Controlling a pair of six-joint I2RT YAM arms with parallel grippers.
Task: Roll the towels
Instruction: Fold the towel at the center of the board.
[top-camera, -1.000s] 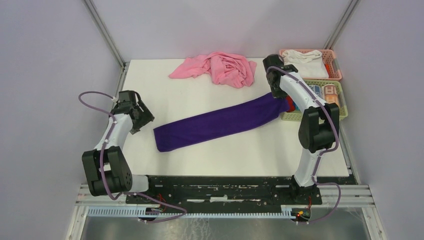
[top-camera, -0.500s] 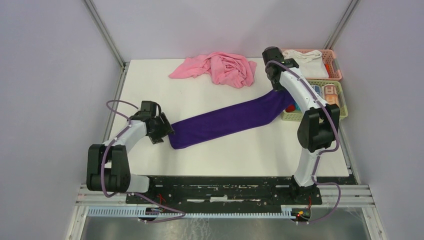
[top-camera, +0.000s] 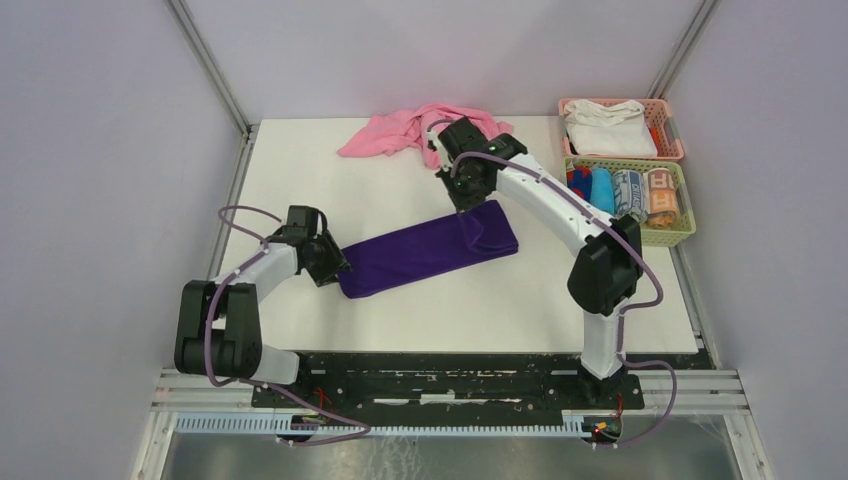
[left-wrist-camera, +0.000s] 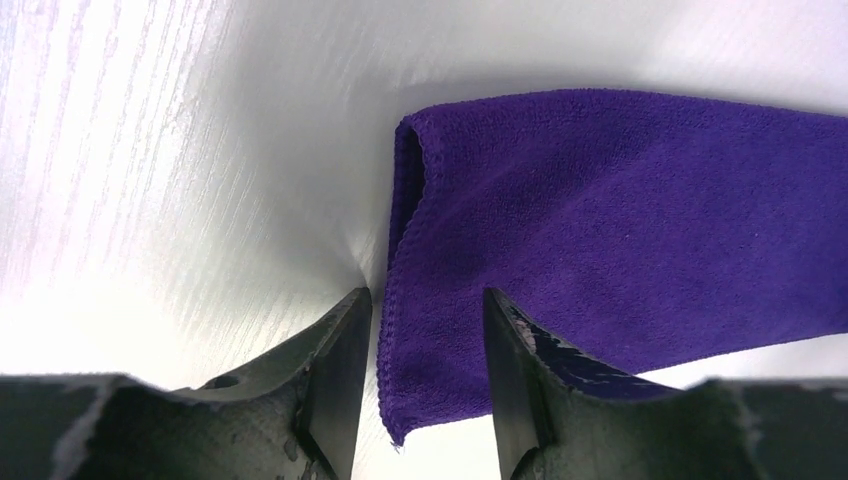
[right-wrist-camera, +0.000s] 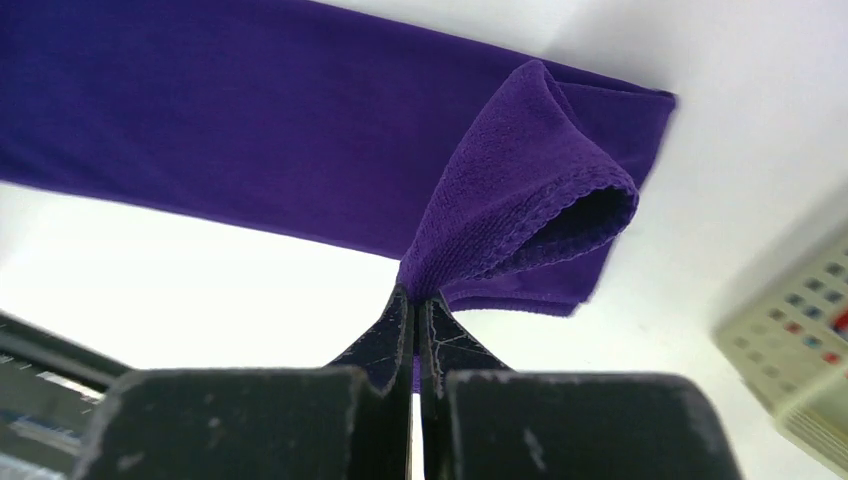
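Note:
A purple towel (top-camera: 425, 248) lies as a long folded strip across the middle of the white table (top-camera: 330, 180). My right gripper (top-camera: 462, 196) is shut on its right end and has it folded back over the strip; in the right wrist view the pinched end (right-wrist-camera: 520, 215) makes an open loop above the shut jaws. My left gripper (top-camera: 338, 268) is open at the strip's left end; in the left wrist view its fingers (left-wrist-camera: 335, 355) straddle the towel's corner (left-wrist-camera: 430, 370) without closing on it. A crumpled pink towel (top-camera: 425, 135) lies at the back.
A pink basket (top-camera: 668, 135) with a white cloth stands at the back right. A green basket (top-camera: 680, 195) in front of it holds several rolled towels. Metal frame posts stand at the table's back corners.
My right gripper has carried the towel's right end leftward, from beside the baskets to mid-table, folding it over the strip. My left gripper moved a little to the right and down, at the towel's left end.

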